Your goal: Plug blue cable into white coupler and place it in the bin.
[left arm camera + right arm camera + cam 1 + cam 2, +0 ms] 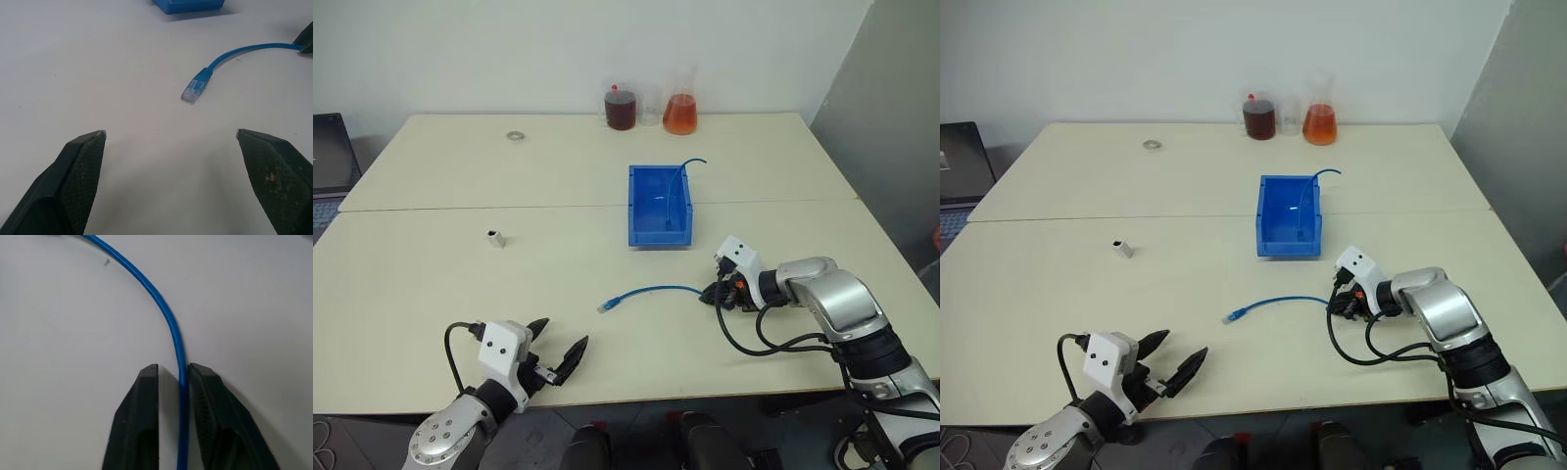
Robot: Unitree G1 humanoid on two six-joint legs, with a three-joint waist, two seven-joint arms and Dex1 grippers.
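Between the right end effector's point(172, 369) slightly parted fingers, the blue cable point(651, 291) is lying. Left end effector point(558, 346) is hovering wide apart; the bin point(633, 209) and white coupler point(496, 238) are sitting clear.

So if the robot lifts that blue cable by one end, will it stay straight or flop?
Probably flop: the blue cable already lies in a loose curve on the table. It looks thin and light, so the plug end would likely dangle and swing. Between the right gripper fingers it looks smooth, so it might slide.
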